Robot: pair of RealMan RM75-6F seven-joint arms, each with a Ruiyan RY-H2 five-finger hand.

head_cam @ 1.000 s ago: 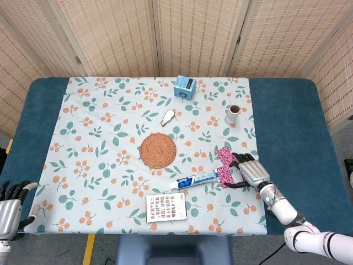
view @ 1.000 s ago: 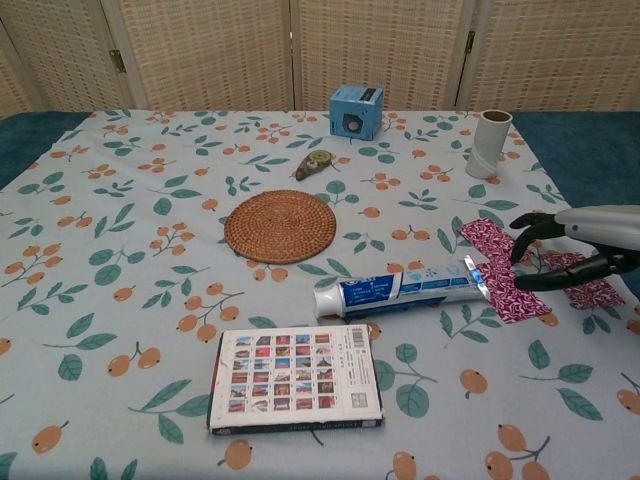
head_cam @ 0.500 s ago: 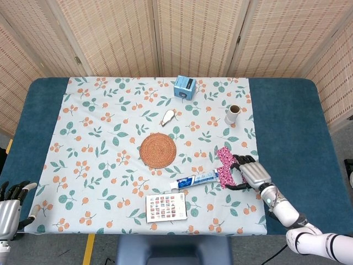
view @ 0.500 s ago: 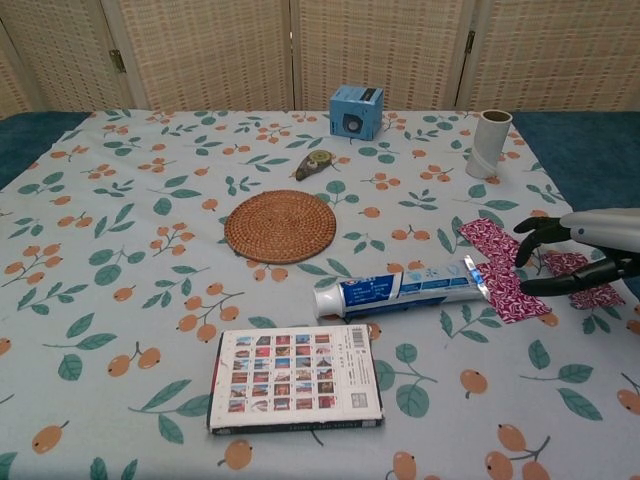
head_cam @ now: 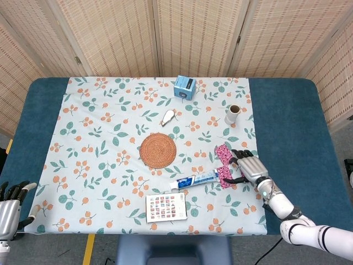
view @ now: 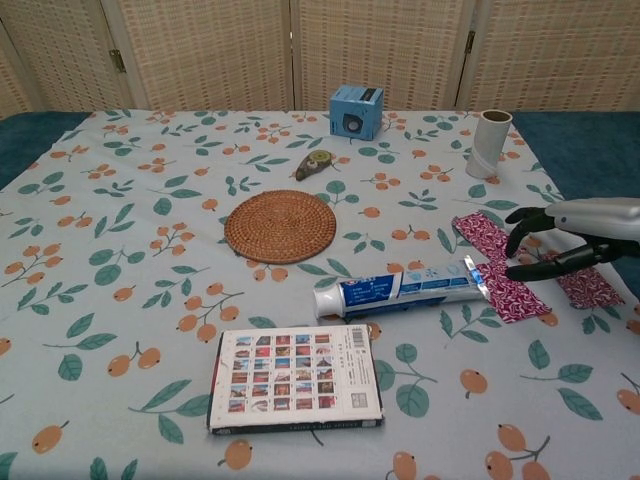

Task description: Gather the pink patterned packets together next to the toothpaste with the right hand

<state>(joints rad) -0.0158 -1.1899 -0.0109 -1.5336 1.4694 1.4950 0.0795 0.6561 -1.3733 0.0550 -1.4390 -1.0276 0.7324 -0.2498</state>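
Observation:
The toothpaste tube (head_cam: 194,180) (view: 400,288) lies on the floral cloth, its crimped end pointing right. Two short pink patterned packets lie end to end, slantwise, by that end. A third pink packet (view: 592,288) lies just to their right, partly hidden under my right hand (head_cam: 251,167) (view: 570,228). That hand hovers low over the three packets with its fingers bent and apart and its thumb (view: 545,266) stretched out; I see nothing gripped. My left hand (head_cam: 10,205) rests off the front left corner, holding nothing.
A book (head_cam: 166,208) (view: 296,378) lies in front of the toothpaste. Behind it lies a round woven mat (head_cam: 158,150). Further back are a small white dispenser (head_cam: 169,116), a blue box (head_cam: 185,87) and a cardboard roll (head_cam: 233,114). Bare blue table (head_cam: 287,121) flanks the cloth.
My right hand has shifted slightly away from me and to the left over the packets. The farther of the two end-to-end pink packets has slid a little away from me and to the left. The left hand is still.

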